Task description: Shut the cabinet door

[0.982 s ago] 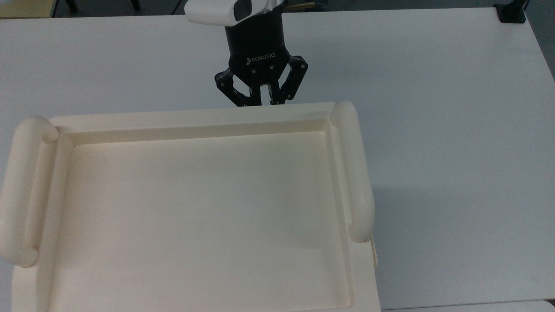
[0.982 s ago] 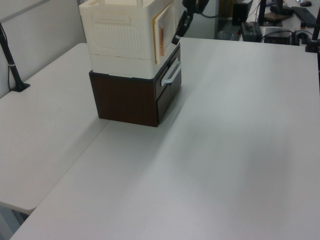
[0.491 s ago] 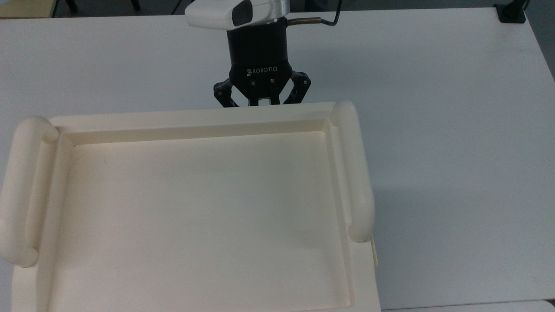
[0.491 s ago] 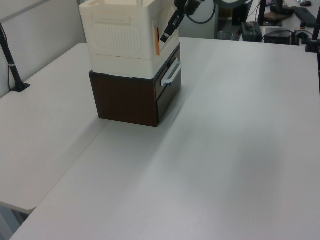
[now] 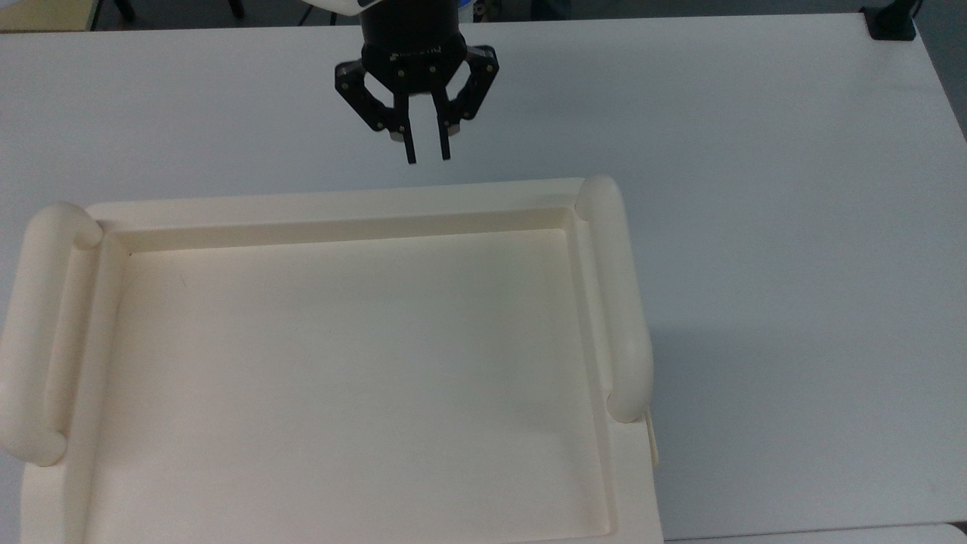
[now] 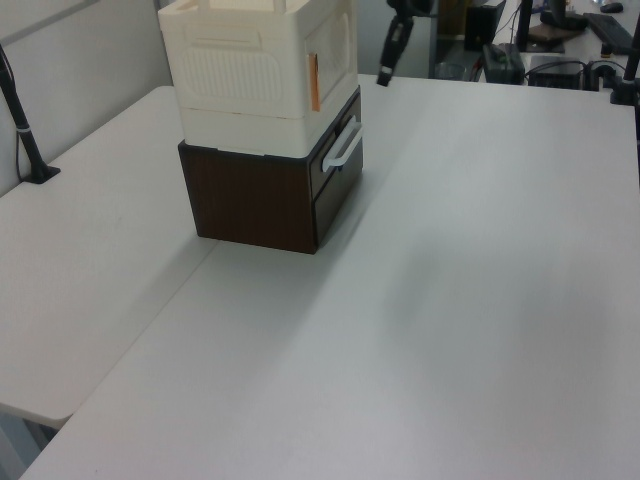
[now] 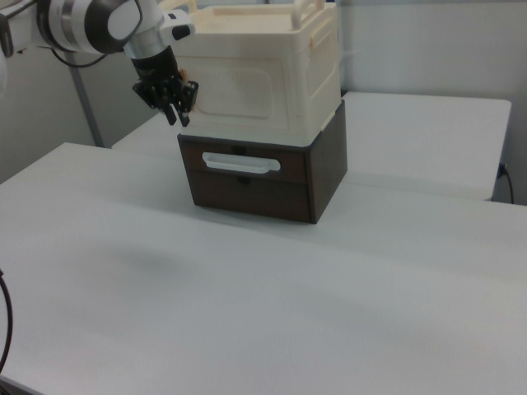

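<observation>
The cream cabinet [image 5: 340,202] has its recessed top and two tube handles toward the top view. In the left view the cabinet [image 6: 240,70] stands on a dark base. The cabinet door [image 6: 332,62] lies flat against the front, with an orange strip at its edge [image 6: 313,82]. The right view shows the door [image 7: 247,95] as a rimmed panel on the front face. My gripper [image 5: 427,159] hangs in front of the cabinet, clear of it, fingers a narrow gap apart and holding nothing. It is also seen from the left view [image 6: 383,78] and the right view [image 7: 174,115].
A dark brown drawer unit [image 6: 255,195] with a white handle [image 7: 239,164] carries the cabinet. The white table [image 5: 755,189] stretches wide to the top view's right. A black clamp [image 5: 891,23] sits at its far corner, and a pole clamp [image 6: 30,150] at the left view's left.
My gripper has drawn back from the cabinet's front edge, upward in the top view. In the left view the door has gone from slightly ajar to flat against the cabinet.
</observation>
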Available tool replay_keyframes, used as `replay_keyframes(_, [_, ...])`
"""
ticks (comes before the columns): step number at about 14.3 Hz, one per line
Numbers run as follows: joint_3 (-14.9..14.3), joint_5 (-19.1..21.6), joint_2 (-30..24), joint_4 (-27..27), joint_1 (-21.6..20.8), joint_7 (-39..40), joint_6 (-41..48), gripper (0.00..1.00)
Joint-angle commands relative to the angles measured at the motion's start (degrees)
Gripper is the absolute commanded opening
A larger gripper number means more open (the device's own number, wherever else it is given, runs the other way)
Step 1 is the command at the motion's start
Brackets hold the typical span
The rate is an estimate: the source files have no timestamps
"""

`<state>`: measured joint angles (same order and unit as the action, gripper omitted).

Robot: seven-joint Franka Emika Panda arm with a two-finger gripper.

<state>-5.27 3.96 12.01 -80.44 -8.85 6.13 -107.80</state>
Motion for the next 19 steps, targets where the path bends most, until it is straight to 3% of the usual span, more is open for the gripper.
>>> replay_keyframes(1, [-0.26, -0.88, -6.81, -5.33, 1.9, -1.73, 12.65, 0.74])
replay_keyframes(3, [-0.35, -1.14, -7.61, -5.6, 3.48, -5.84, 15.42, 1.0])
replay_keyframes(5, [-0.53, -2.2, -8.14, -6.13, 4.36, -8.85, 15.69, 1.0])
replay_keyframes(19, [-2.9, -2.47, -8.49, -6.22, 4.89, -8.86, 17.88, 1.0])
